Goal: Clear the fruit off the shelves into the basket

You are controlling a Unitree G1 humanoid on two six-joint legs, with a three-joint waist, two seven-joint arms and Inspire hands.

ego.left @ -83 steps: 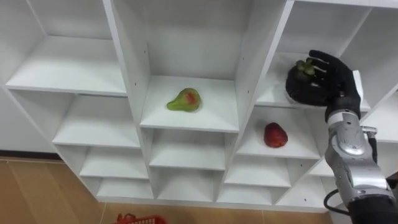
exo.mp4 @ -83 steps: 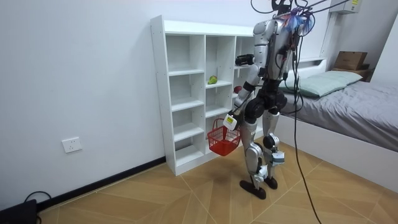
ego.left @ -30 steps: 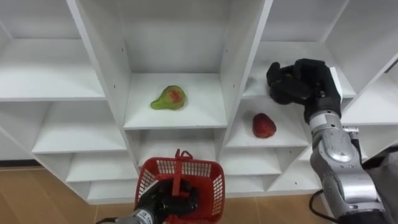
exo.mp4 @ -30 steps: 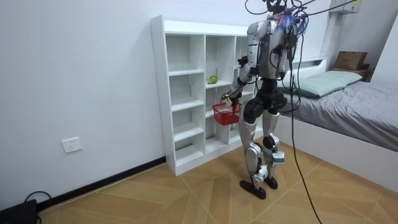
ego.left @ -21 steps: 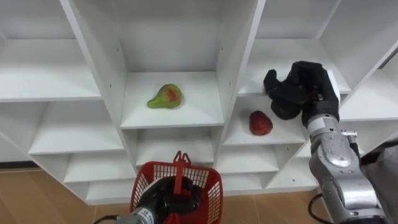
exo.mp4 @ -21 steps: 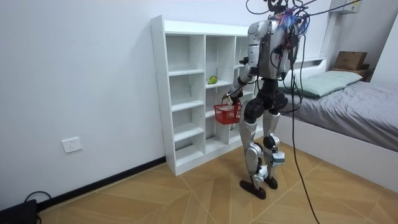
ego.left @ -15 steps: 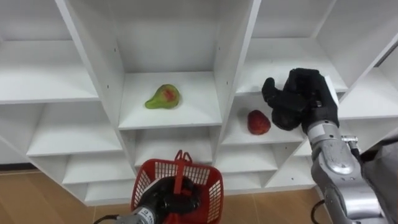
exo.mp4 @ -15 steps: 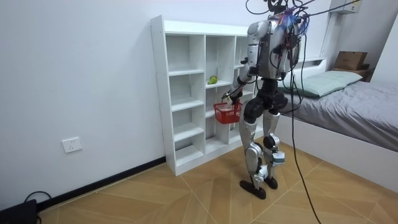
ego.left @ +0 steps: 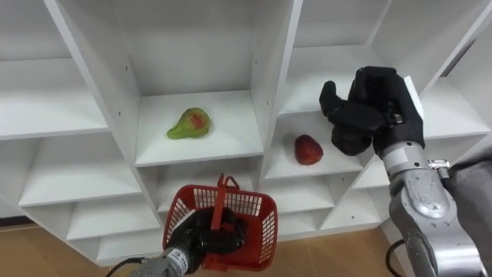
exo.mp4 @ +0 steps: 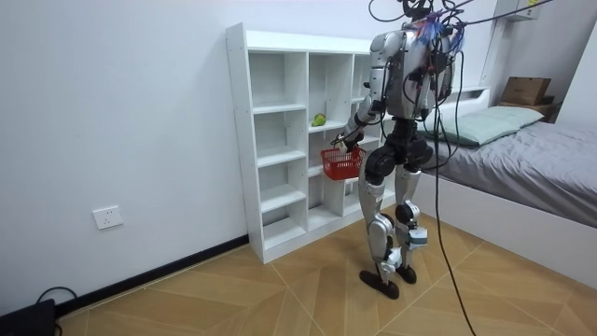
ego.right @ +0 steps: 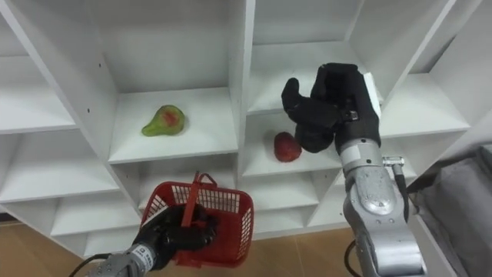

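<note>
My left robot hand (ego.left: 206,240) gripped the handle of the red mesh plastic basket (ego.left: 261,229), which looked empty. My right robot hand (ego.left: 377,100) was curled round a dark round fruit (ego.left: 350,142), I judged. The green-red pear (ego.left: 188,123) and the red fruit (ego.left: 308,149) lay in the white closet (ego.left: 273,69), left to collect.

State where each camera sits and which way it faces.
Left eye view: on the head, facing down at the closet; left hand grips basket, right hand holds dark fruit.
Right eye view: just beside it, same scene, same hands.
Room view: across the room, facing the closet; robot shows from the shoulders down.
All share the pear.
</note>
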